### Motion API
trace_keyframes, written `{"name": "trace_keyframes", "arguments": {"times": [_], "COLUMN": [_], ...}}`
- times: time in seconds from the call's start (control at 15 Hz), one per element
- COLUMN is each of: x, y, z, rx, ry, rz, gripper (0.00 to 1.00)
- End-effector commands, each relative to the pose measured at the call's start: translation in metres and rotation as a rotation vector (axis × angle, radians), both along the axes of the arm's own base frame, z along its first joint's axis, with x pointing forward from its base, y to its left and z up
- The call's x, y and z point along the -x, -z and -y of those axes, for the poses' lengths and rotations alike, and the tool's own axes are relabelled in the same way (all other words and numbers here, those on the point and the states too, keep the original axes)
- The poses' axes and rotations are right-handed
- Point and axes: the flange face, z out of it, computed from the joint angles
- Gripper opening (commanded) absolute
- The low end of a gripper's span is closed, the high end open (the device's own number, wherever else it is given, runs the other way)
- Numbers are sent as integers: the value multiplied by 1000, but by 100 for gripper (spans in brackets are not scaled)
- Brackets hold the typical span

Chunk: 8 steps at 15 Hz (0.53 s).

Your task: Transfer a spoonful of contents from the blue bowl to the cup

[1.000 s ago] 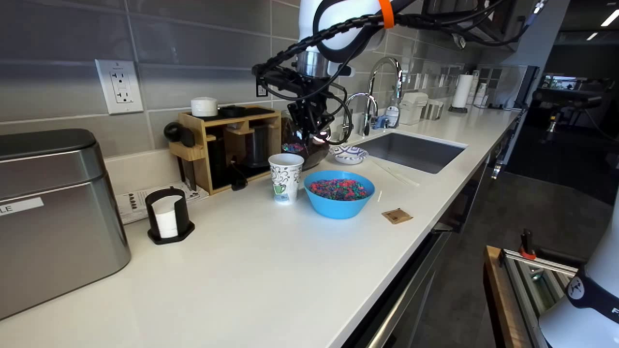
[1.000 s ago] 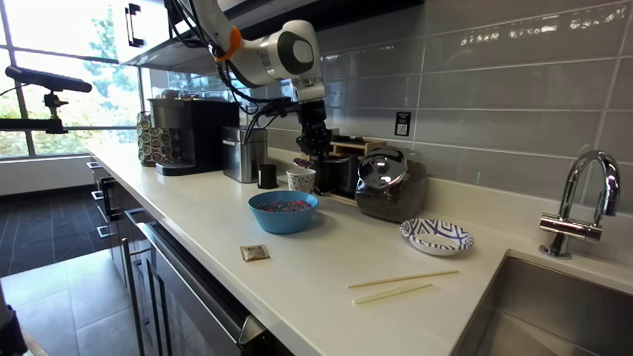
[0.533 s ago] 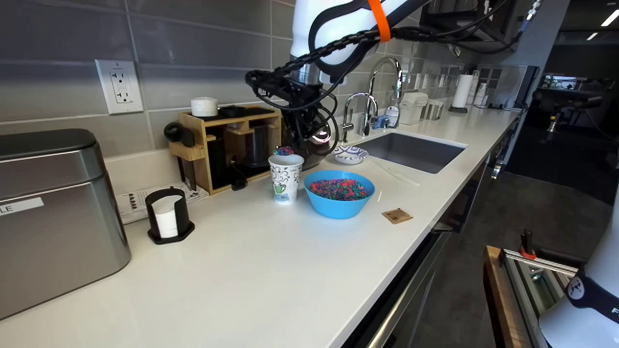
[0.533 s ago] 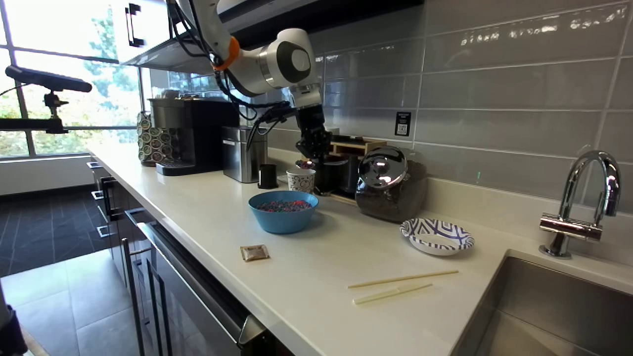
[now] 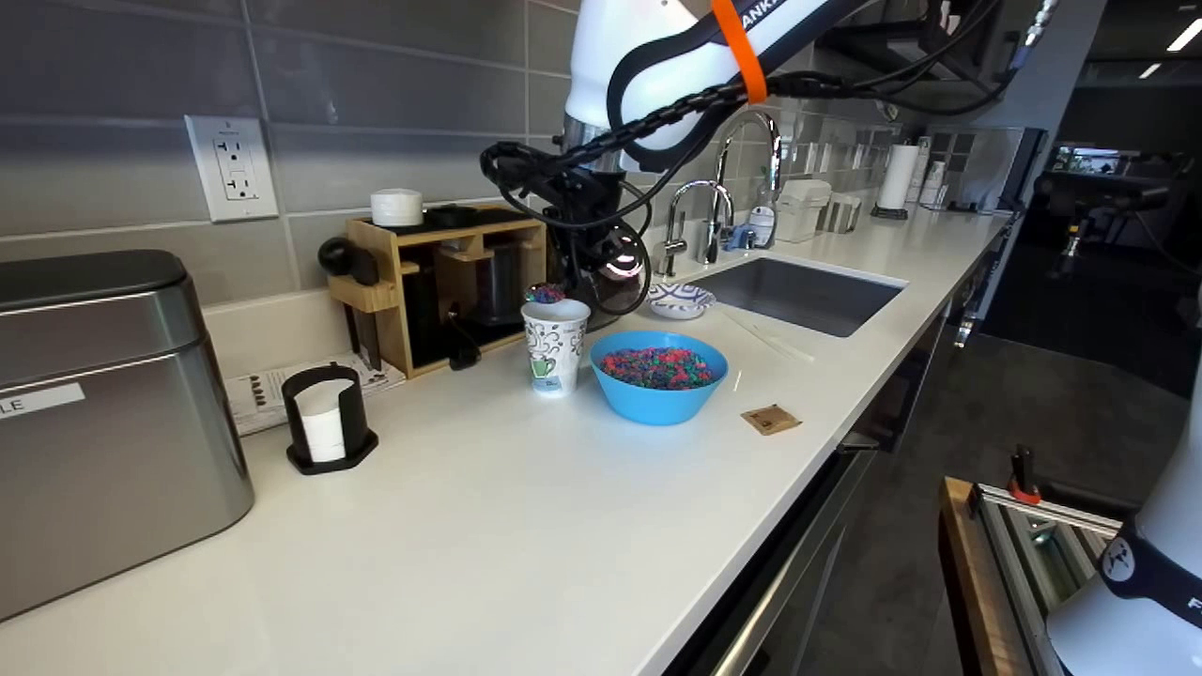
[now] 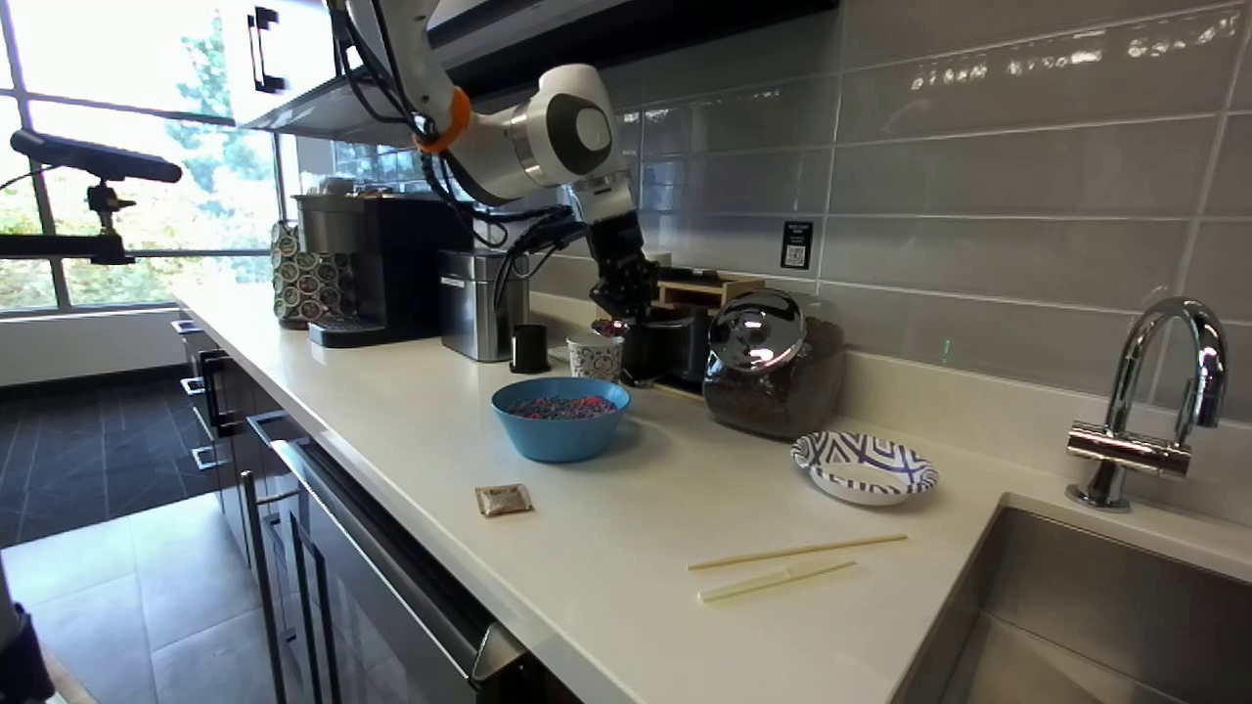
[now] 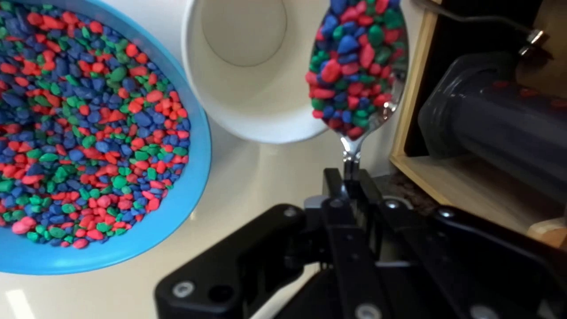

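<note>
The blue bowl (image 5: 654,404) stands on the counter, also in the wrist view (image 7: 198,177). Its contents (image 7: 97,146) are red, blue and green pebbles. The white patterned cup (image 5: 554,352) stands upright beside the bowl. In the wrist view the cup (image 7: 254,126) shows a bare white inside. My gripper (image 7: 351,179) is shut on the handle of a metal spoon (image 7: 351,148). The spoon is heaped with pebbles (image 7: 350,71), with bare metal along its right edge. It is just above the cup's rim, covering the rim's right part in the wrist view. The handle's rear is hidden.
A wooden rack (image 5: 404,300) stands behind the cup, close to the spoon. A glass jar (image 6: 773,372) and a patterned paper bowl (image 6: 866,469) stand nearby. A black holder (image 5: 329,422), a brown packet (image 6: 504,500) and two stir sticks (image 6: 797,552) are on the counter.
The spoon with pebbles has moved from behind the cup's rim to just above it, shifting sideways and slightly down. The wrist has tilted more. The bowl and cup have stayed put.
</note>
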Motion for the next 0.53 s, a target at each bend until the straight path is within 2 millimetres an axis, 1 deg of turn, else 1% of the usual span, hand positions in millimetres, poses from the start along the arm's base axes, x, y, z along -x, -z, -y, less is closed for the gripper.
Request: {"name": "trace_keyframes", "arguments": {"times": [0.0,0.13,0.47], "x": [11,15,25], "y": [3,5,4], "z": [-7,-10,-8], "rx": [14,20,35], "ry": [0,-8,-4], "rz": [54,72,117], "gripper": [2,2,2]}}
